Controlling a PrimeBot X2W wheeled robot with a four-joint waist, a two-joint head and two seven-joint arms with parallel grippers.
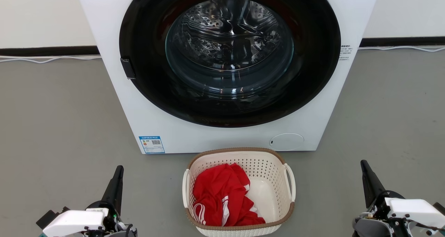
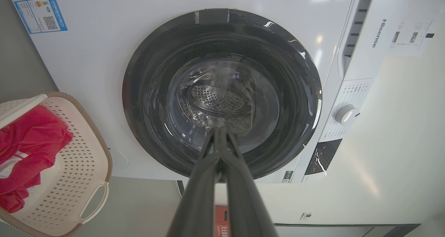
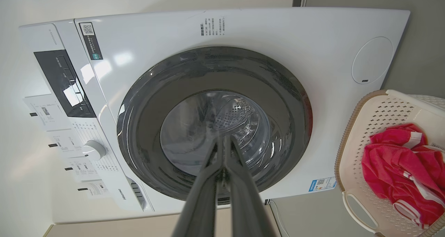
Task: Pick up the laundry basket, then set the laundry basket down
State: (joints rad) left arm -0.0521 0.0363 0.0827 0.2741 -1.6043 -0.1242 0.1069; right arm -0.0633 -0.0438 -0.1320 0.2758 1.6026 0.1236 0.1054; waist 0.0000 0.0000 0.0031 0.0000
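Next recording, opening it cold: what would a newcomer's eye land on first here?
The white washing machine with its big dark round door dominates the upper middle of the head view. On the grey floor right before it stands the small cream laundry basket, a red garment bunched in its left half. The left gripper and right gripper flank it at the lower corners, fingers shut, touching nothing.

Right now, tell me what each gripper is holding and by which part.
Nothing is held. The left gripper and right gripper are both shut on air, either side of the laundry basket, which sits on the floor with its handles untouched.
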